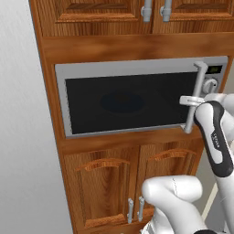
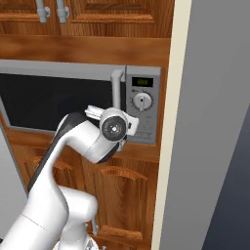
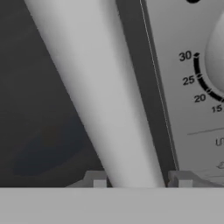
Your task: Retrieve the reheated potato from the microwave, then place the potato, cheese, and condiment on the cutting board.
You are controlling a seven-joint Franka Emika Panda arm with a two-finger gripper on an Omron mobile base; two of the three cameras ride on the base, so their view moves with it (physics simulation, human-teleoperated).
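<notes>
Behind the microwave's (image 1: 137,98) closed dark door I see no potato; my jaws (image 3: 140,180) pinch its door handle (image 3: 100,96).

Microwave (image 1: 132,98) interior: dark glass beyond the gripper (image 3: 140,179) yields only a dim oval shape; contents cannot be identified. Knob (image 3: 216,52) beside the fingers: cut off by the hand view's right edge. Door handle (image 3: 96,96): both ends cropped.

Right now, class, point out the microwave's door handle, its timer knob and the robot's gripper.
door handle (image 1: 195,93): left base view, middle of the grey vertical bar.
timer knob (image 2: 142,101): right base view, centre of the round white dial.
gripper (image 3: 140,180): hand view, between the fingertips flanking the handle.
</notes>
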